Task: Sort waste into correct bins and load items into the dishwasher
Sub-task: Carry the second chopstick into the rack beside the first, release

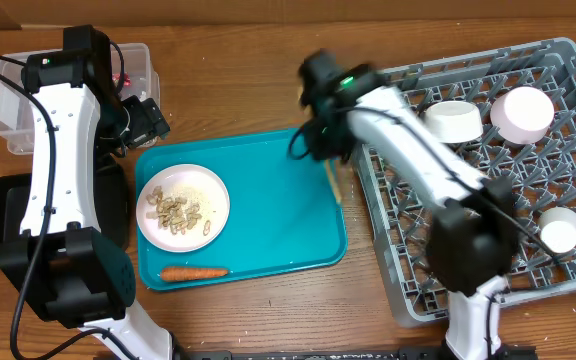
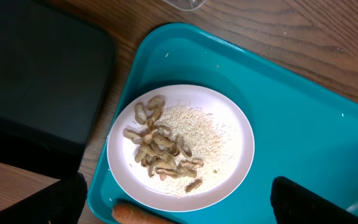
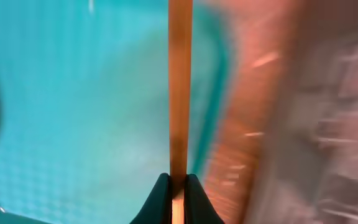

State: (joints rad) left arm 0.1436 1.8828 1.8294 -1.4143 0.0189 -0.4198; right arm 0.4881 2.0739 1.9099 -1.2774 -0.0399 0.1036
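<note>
A white bowl (image 1: 453, 120), a pink cup (image 1: 523, 112) and a small white cup (image 1: 560, 230) sat in the grey dish rack (image 1: 408, 280). The right pincer (image 3: 178, 186) was clenched on a wooden chopstick (image 3: 180, 93) over the teal tray's (image 1: 278, 200) right edge, beside the rack. By my judgement the plate (image 1: 218, 195) of food bits (image 1: 178, 212) and the carrot (image 1: 193, 272), both on that tray, were left to sort, with the left pincer (image 2: 179, 208) hanging released above the plate.

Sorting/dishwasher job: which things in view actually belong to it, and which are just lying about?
Job: plate, food bits, carrot, chopstick clamped in right gripper, bowl, pale pink cup, small white cup, dish rack, clear tub, black tray.

Lying about: teal serving tray, just carrying the plate and carrot; wooden table.
</note>
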